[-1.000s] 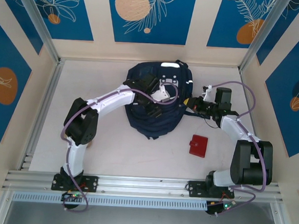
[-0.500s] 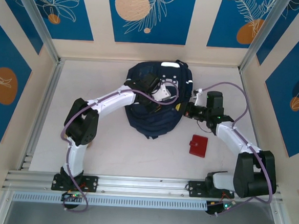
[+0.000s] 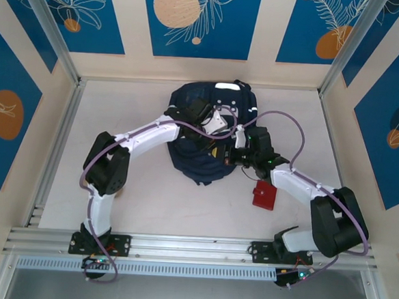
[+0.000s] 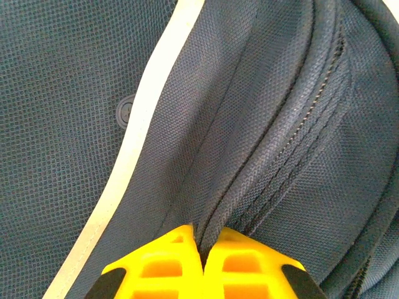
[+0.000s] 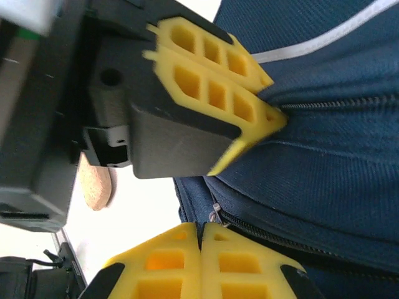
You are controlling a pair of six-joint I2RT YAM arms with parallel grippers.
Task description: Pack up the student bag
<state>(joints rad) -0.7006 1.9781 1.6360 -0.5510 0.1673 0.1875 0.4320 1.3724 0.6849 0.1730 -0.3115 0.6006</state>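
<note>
Pale tabletop (image 3: 148, 201); rounded navy woven-mesh student bag (image 3: 193, 168), white-striped.

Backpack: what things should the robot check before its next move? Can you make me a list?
1. Left gripper holds the student bag: ok. It is shut on a fabric fold beside a zipper.
2. Right gripper has the zipper pull: cannot tell. It is shut at the bag's edge, with the small metal pull right by its tips.
3. Bag open for packing: not ok. The zippers in view look closed.
4. Grippers apart from each other: ok, close but not touching.
5. Red pouch ready: ok, lying on the table, apart from the bag.
</note>
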